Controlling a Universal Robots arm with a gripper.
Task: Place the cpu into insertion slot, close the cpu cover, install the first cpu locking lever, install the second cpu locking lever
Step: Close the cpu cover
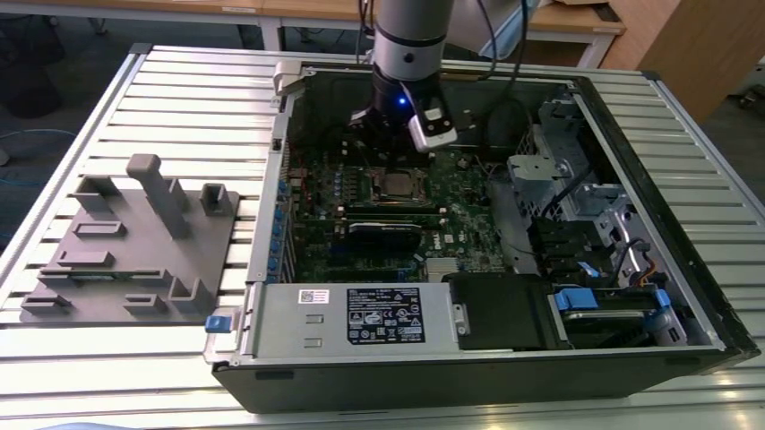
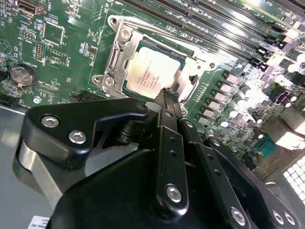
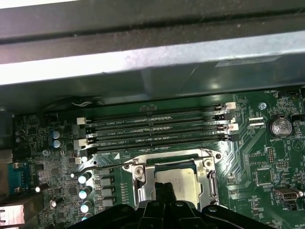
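The cpu (image 2: pixel 151 72) (image 3: pixel 180 182) lies flat in the insertion slot (image 1: pixel 399 185), its dull silver top showing in both wrist views. The cpu cover (image 2: pixel 125 52) (image 3: pixel 143 183), a silvery frame, lies down around it with the chip showing through its window. My gripper (image 2: pixel 169 99) (image 3: pixel 165 190) hangs just over the chip's edge, its two black fingers pressed together with nothing seen between them. In the exterior view the gripper (image 1: pixel 395 143) hangs inside the open computer case, just beyond the slot. I can make out a silvery locking lever beside the cover in both wrist views.
Long black memory slots (image 3: pixel 157 130) run beside the socket, toward the case wall (image 3: pixel 152 57). A coin battery (image 3: pixel 279 126) sits on the green board. A power supply (image 1: pixel 347 318) and drive cage (image 1: pixel 597 224) crowd the case. A grey fixture block (image 1: pixel 132 251) lies on the table at the exterior view's left.
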